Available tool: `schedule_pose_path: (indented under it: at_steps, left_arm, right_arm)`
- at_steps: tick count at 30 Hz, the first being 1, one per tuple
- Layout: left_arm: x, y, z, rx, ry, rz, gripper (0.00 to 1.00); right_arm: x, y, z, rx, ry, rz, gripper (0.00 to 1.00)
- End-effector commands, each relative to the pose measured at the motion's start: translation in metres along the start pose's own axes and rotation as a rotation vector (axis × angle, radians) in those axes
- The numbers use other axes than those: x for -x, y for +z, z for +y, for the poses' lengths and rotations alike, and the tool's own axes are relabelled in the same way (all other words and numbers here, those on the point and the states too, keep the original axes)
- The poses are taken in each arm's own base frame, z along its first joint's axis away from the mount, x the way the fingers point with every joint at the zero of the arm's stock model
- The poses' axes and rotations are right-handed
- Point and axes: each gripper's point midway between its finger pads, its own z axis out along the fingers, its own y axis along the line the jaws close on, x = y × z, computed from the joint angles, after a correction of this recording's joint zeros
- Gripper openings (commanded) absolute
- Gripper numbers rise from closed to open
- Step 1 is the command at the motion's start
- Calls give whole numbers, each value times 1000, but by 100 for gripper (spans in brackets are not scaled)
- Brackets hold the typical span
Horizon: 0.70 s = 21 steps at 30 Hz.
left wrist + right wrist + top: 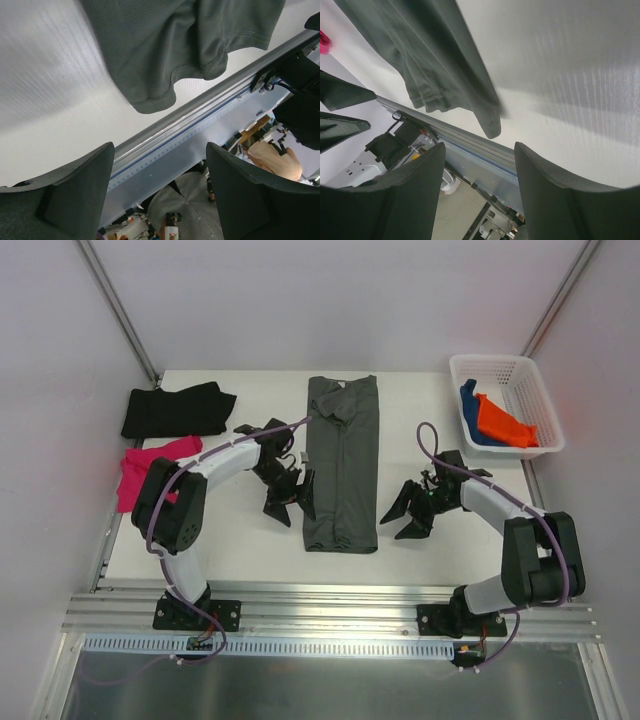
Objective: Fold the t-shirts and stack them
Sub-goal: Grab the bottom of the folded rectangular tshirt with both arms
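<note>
The dark grey t-shirt [342, 462] lies in the table's middle, folded into a long narrow strip, neck at the far end. Its near hem shows in the left wrist view [165, 55] and the right wrist view [435, 65]. My left gripper [288, 502] is open and empty just left of the strip's near half. My right gripper [407, 515] is open and empty to the strip's right. The black t-shirt [175, 410] lies folded at the far left. The magenta t-shirt [140, 470] lies folded below it. The orange t-shirt [503, 423] and blue t-shirt [470, 410] lie in the basket.
A white lattice basket [500, 368] stands at the far right corner. An aluminium rail [330, 615] runs along the table's near edge, also in the left wrist view [200, 105]. The enclosure walls rise on the left, right and back.
</note>
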Motion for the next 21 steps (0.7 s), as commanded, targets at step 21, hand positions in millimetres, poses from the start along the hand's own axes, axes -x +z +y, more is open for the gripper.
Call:
schedule_pose_path:
  at_steps: [21]
  left_arm:
    - [-16, 38, 18, -63, -255, 155, 58]
  right_arm:
    - [-23, 36, 3, -40, 46, 158, 54]
